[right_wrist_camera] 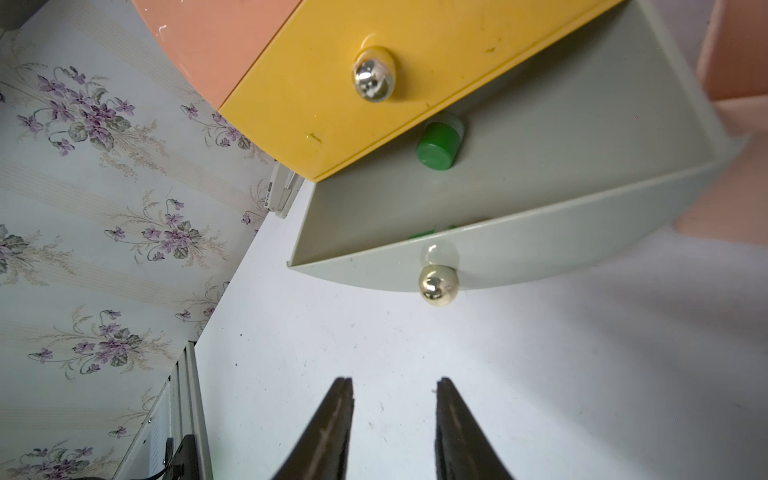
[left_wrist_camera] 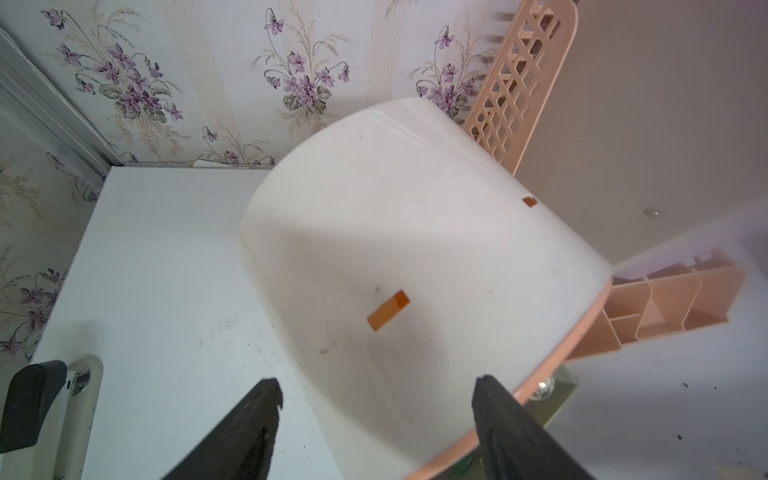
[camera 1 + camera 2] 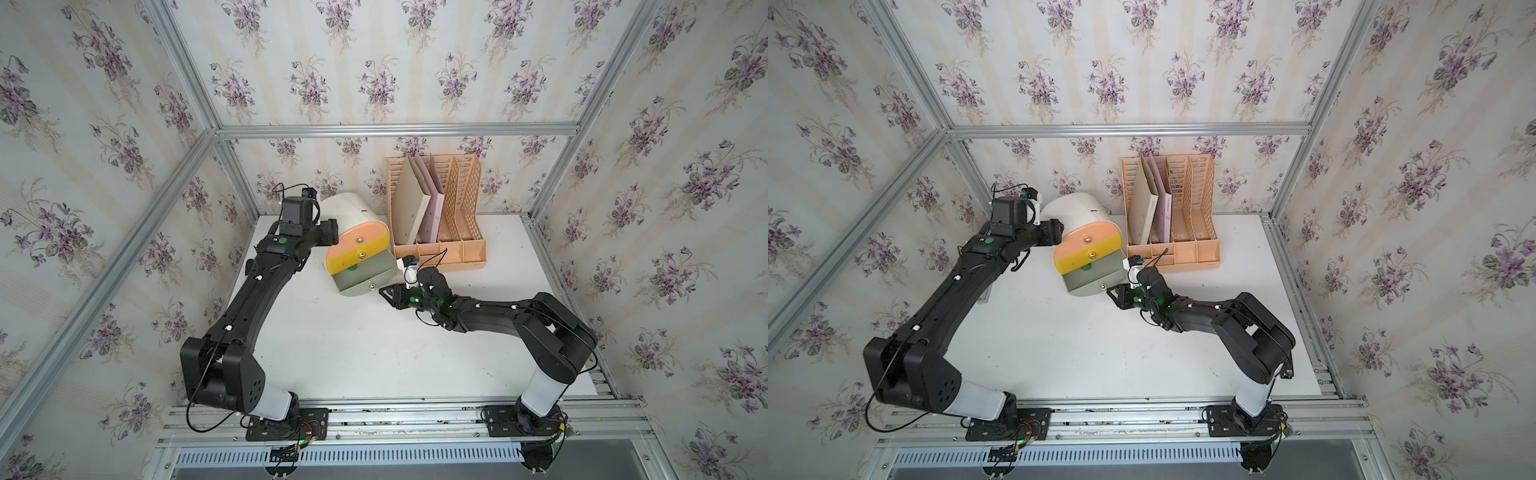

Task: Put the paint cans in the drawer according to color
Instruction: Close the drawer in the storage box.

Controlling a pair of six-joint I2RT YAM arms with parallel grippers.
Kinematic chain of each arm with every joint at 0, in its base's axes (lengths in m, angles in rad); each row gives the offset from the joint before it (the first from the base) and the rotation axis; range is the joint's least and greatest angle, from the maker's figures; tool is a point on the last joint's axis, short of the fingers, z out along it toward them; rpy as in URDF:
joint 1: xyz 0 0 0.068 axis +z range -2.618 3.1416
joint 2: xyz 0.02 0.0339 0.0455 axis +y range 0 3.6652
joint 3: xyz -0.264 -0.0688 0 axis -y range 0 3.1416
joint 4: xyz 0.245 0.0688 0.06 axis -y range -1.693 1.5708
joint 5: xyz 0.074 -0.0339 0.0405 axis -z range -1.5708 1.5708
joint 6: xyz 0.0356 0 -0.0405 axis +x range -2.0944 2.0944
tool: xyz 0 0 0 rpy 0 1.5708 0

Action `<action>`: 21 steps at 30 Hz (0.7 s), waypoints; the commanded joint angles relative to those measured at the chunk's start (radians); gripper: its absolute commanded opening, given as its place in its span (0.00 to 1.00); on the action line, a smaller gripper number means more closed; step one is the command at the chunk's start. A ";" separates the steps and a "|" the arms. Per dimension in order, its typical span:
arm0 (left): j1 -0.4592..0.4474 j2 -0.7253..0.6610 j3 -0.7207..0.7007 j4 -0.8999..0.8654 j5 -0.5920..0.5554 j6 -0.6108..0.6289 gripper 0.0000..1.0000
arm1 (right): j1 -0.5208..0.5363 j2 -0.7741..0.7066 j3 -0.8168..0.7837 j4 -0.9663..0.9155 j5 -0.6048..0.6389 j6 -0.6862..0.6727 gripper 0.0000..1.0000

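Observation:
The drawer chest (image 3: 353, 210) is white and rounded and stands at the back of the table, with peach (image 3: 360, 237) and yellow (image 3: 357, 257) fronts closed. Its grey-green bottom drawer (image 1: 540, 249) is pulled out. One green-lidded paint can (image 1: 437, 143) lies on its side inside, also seen in a top view (image 3: 1086, 267). A green sliver (image 1: 419, 235) shows behind the drawer's front wall. My left gripper (image 2: 376, 390) is open beside the chest's left side, its fingers straddling the white shell's front corner. My right gripper (image 1: 395, 388) is open and empty, a short way in front of the drawer's gold knob (image 1: 438, 286).
A peach lattice file rack (image 3: 463, 232) holding folders (image 3: 411, 203) stands right of the chest against the back wall. A black-and-grey stapler (image 2: 79, 399) lies on the table near my left gripper. Wallpapered walls and aluminium rails enclose the white table (image 3: 353, 353).

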 commanded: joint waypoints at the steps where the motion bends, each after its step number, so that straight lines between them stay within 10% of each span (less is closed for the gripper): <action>1: 0.044 0.059 0.074 -0.015 0.102 -0.008 0.82 | 0.008 0.015 0.004 0.045 0.009 -0.011 0.36; 8: 0.147 0.222 0.236 -0.010 0.233 0.020 0.99 | 0.023 0.049 0.009 0.081 0.016 -0.018 0.32; 21: 0.228 0.423 0.417 0.016 0.412 0.038 0.99 | 0.025 0.123 0.060 0.088 0.058 -0.043 0.27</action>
